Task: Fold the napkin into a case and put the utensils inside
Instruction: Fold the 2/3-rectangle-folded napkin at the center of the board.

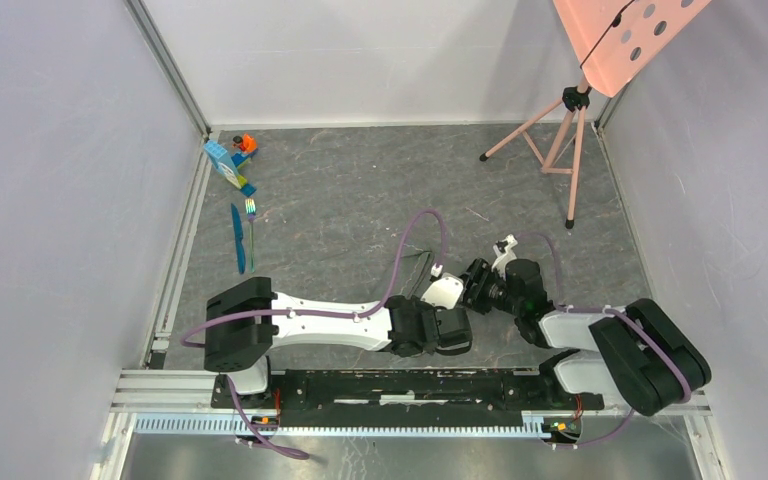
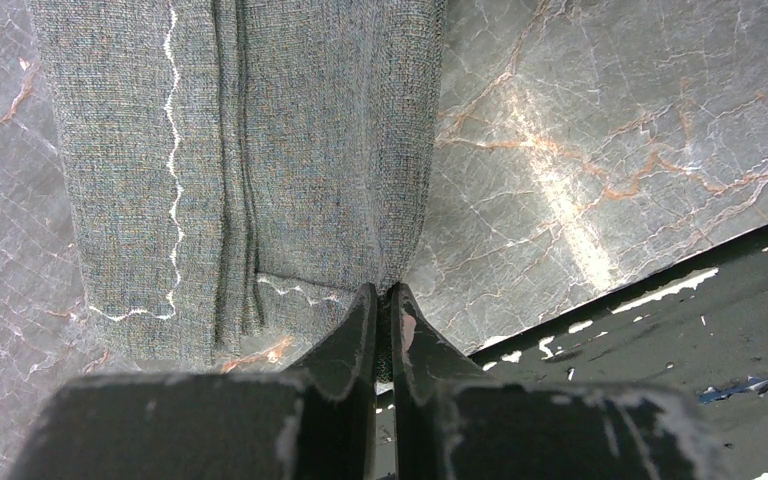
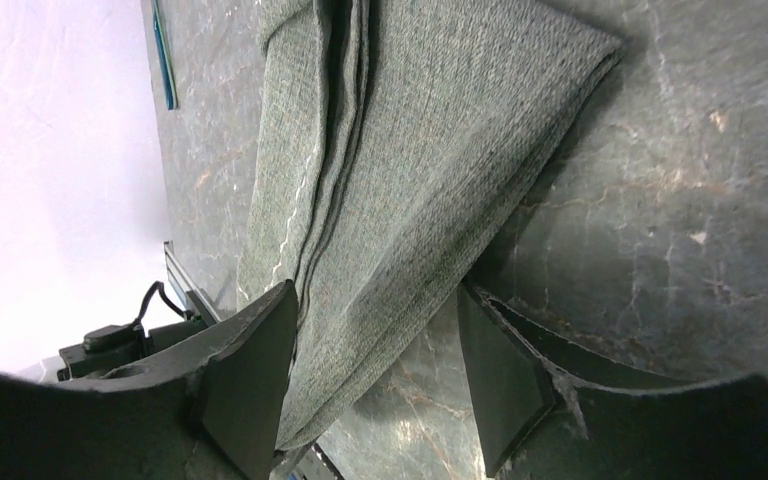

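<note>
— Claws first: left claw [image 2: 385, 300] is clamped on the near edge of the napkin [image 2: 290, 150]. The right claw [image 3: 375, 298] has its jaws apart, one finger either side of the cloth, gripping nothing.

— Step in hand?

— Folding, I judge. The napkin lies layered by the near edge of the bench [image 1: 360, 190], about midway along. The knife [image 1: 239, 240] and fork [image 1: 251, 225] lie by the left edge, near the toy blocks [image 1: 230, 160] and well apart from the cloth. Next I'd want the right jaws shut on the cloth, and the left grip opened as they close.

— And the views?

— From the top I see the utensils, but my arms hide most of the cloth. The wrist views show its stitching and layers.
</note>
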